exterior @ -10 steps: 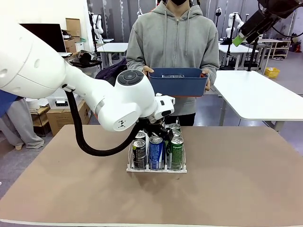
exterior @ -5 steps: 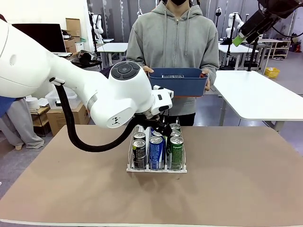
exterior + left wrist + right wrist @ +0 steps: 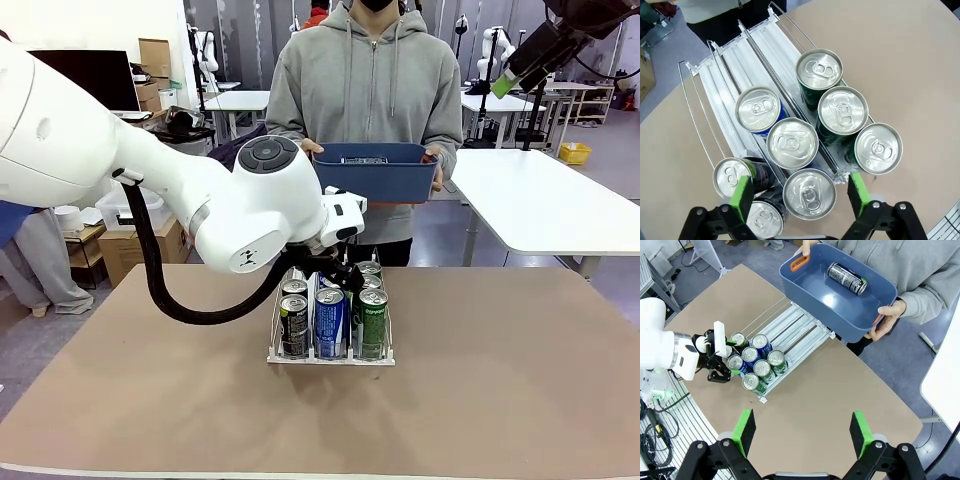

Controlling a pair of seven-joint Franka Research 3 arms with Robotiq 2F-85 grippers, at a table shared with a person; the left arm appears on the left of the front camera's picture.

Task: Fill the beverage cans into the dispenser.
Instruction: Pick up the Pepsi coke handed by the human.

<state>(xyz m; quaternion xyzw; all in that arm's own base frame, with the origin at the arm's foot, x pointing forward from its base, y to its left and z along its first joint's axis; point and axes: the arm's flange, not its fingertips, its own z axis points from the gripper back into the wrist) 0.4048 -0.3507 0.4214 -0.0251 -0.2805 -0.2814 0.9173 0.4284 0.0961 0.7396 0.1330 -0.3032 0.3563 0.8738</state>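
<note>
I've got my left tool (image 3: 800, 195) spread and empty over the dispenser's (image 3: 735, 65) front cans (image 3: 792, 142), and a black can (image 3: 847, 278) lies crosswise to the lanes in the blue bin (image 3: 810, 295) held beyond the dispenser's far end.

Left tool (image 3: 800, 192) low and open; right tool (image 3: 802, 431) high and open.
The left arm (image 3: 150, 170) comes in from the left and bends across the middle of the table, its wrist turned so the tool points down at a slant, green-padded fingers (image 3: 743, 192) spread wide and closed on nothing. The right arm (image 3: 570, 15) is held up at the upper right, its tool looking down from well above, jaws equally wide, holding nothing.
</note>
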